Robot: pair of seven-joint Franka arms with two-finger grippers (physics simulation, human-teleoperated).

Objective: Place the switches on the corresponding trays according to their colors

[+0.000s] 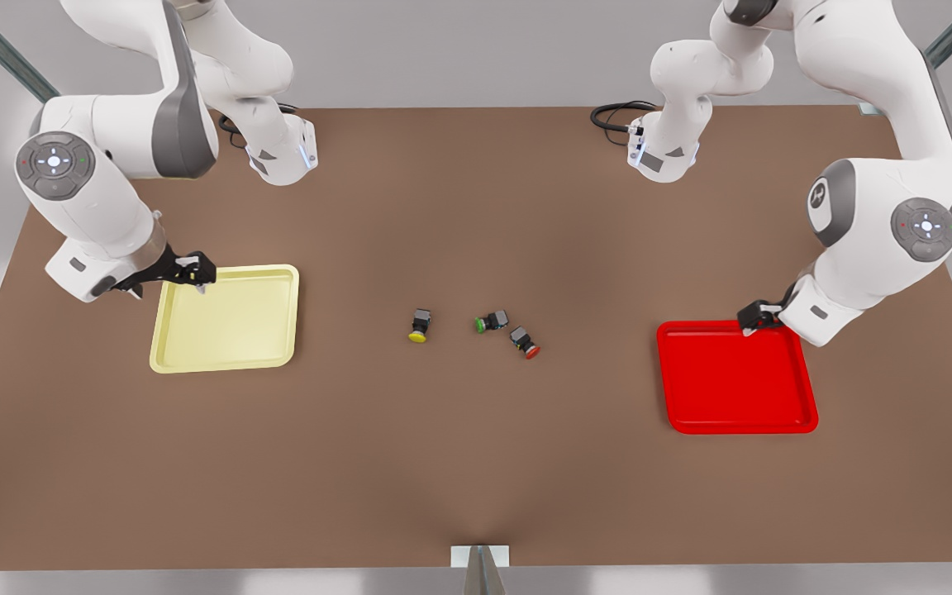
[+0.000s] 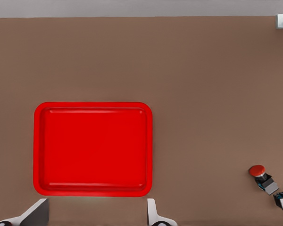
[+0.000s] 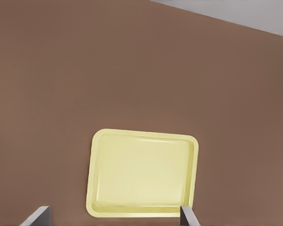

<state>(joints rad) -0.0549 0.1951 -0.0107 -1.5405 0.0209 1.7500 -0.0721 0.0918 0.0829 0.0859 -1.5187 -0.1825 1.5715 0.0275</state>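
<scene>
The three switches lie loose on the brown tabletop (image 1: pixel 476 463), and I take the green-capped switch (image 1: pixel 492 321) as the landmark. The yellow switch (image 1: pixel 419 326) lies near it on the front view's left, apart from it. The red switch (image 1: pixel 525 341) lies just beside it on the front view's right, perhaps touching. Both trays are bare. The yellow tray (image 1: pixel 168 355) sits well away from the green-capped switch to the front view's left, the red tray (image 1: pixel 678 417) well away to the right.

The left gripper (image 1: pixel 753 324) hangs over the far rim of the red tray, its jaws spread wide and holding nothing. The right gripper (image 1: pixel 195 277) hangs at the far corner of the yellow tray, jaws likewise wide and empty.

The switches look light, stiff and small, likely to skid or roll on their round caps if nudged. The flat sides of the dark boxy body seem the safer hold, not the cap.

The yellow switch has open tabletop all round. The red one is crowded by the green-capped switch, so a finger going down between them could knock it. The tray rims are low and should be easy to clear.
</scene>
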